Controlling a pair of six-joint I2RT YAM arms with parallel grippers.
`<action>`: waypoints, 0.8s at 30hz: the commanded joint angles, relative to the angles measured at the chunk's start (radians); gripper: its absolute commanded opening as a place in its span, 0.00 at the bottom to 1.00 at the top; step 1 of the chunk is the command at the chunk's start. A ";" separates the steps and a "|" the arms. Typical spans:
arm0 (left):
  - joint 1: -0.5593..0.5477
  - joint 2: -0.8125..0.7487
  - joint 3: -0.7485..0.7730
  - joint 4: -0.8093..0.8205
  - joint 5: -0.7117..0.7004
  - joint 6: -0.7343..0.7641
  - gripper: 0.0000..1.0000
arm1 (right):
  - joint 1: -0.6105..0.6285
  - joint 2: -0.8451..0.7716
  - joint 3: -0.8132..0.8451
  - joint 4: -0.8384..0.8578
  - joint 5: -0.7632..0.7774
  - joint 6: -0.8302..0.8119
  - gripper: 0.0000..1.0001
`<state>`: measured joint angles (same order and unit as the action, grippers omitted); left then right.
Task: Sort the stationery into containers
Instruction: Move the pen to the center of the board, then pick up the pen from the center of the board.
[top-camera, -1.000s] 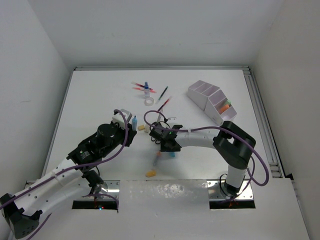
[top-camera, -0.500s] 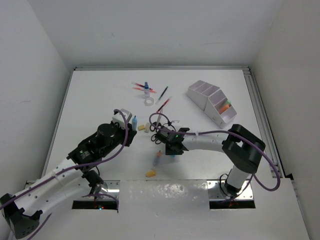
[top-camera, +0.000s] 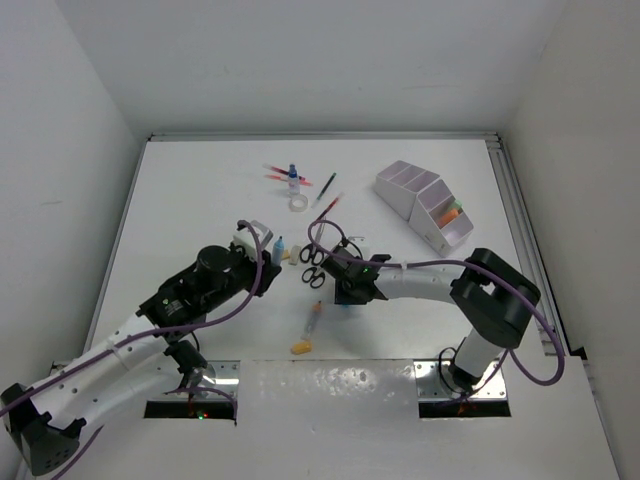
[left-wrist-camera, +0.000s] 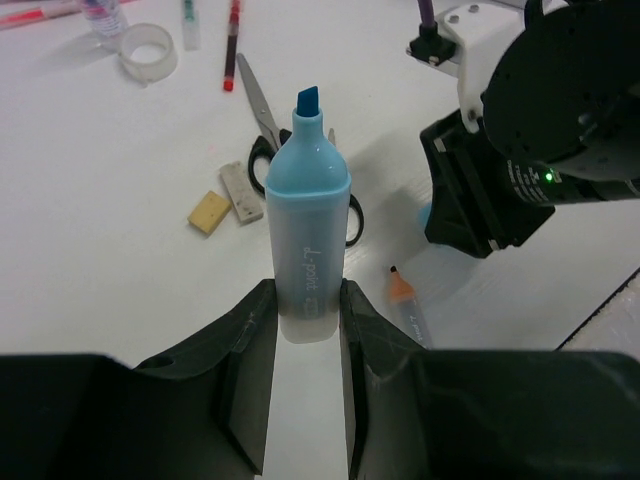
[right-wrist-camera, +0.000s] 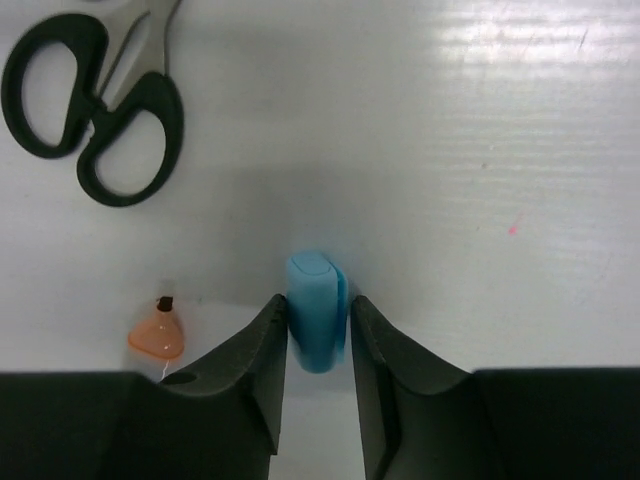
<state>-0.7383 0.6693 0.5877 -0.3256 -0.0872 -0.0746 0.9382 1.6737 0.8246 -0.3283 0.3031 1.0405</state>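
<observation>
My left gripper (top-camera: 272, 250) (left-wrist-camera: 307, 312) is shut on an uncapped light-blue highlighter (left-wrist-camera: 307, 230) and holds it above the table, tip pointing away; it also shows in the top view (top-camera: 278, 243). My right gripper (top-camera: 346, 297) (right-wrist-camera: 318, 330) points down at the table, its fingers still partly open around a small blue cap (right-wrist-camera: 316, 290). The white stepped organiser (top-camera: 425, 200) stands at the far right with orange items (top-camera: 455, 212) in its nearest compartment.
Black-handled scissors (top-camera: 313, 266) (right-wrist-camera: 95, 110) (left-wrist-camera: 262, 150) lie between the grippers. Beige erasers (top-camera: 285, 256) (left-wrist-camera: 210, 212), an orange highlighter (top-camera: 316, 318) (left-wrist-camera: 408, 305) and an orange cap (top-camera: 300, 347) lie nearby. The tape ring (top-camera: 297, 202), blue-capped bottle (top-camera: 293, 177) and pens (top-camera: 330, 200) lie farther back.
My right gripper has narrowed its fingers around the blue cap. My left gripper has carried the highlighter slightly to the right.
</observation>
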 joint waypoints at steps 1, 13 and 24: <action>0.011 0.007 -0.005 0.056 0.049 0.015 0.00 | -0.022 0.006 -0.005 0.005 -0.022 -0.039 0.32; 0.013 0.015 -0.006 0.065 0.032 0.032 0.00 | -0.036 0.021 0.005 0.005 -0.033 -0.065 0.34; 0.011 0.019 -0.008 0.069 0.032 0.036 0.00 | -0.055 0.020 0.008 0.025 -0.052 -0.068 0.25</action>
<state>-0.7383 0.6914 0.5808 -0.3103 -0.0593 -0.0521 0.8909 1.6791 0.8288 -0.3058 0.2565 0.9760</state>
